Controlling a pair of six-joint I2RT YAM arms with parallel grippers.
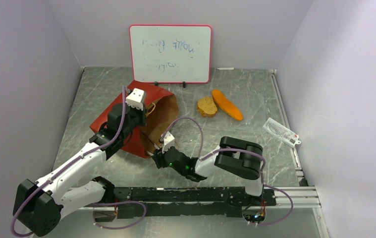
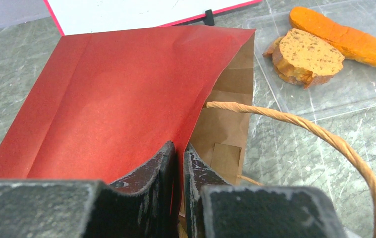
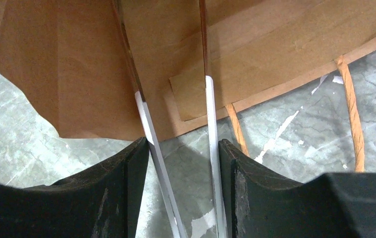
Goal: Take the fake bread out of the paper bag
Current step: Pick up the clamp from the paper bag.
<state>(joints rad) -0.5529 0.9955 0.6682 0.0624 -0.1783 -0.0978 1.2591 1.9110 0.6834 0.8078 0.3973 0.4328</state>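
Note:
The paper bag (image 1: 100,123) lies on its side, red outside and brown inside, with its mouth facing right. My left gripper (image 2: 178,148) is shut on the edge of the bag's upper red wall (image 2: 116,89) and holds the mouth up. My right gripper (image 3: 183,148) sits low at the mouth (image 1: 157,157), closing on thin tongs (image 3: 210,114) whose two arms reach into the brown inside (image 3: 67,64). What the tong tips touch is hidden. Two pieces of fake bread, a round brown slice (image 1: 207,106) and a long orange loaf (image 1: 227,104), lie on a clear sheet (image 2: 344,99) to the bag's right.
A whiteboard (image 1: 170,53) stands at the back behind the bag. A small printed packet (image 1: 281,132) lies near the right wall. One of the bag's twisted paper handles (image 3: 351,109) trails on the table at the mouth. A black rail (image 1: 190,194) runs along the near edge.

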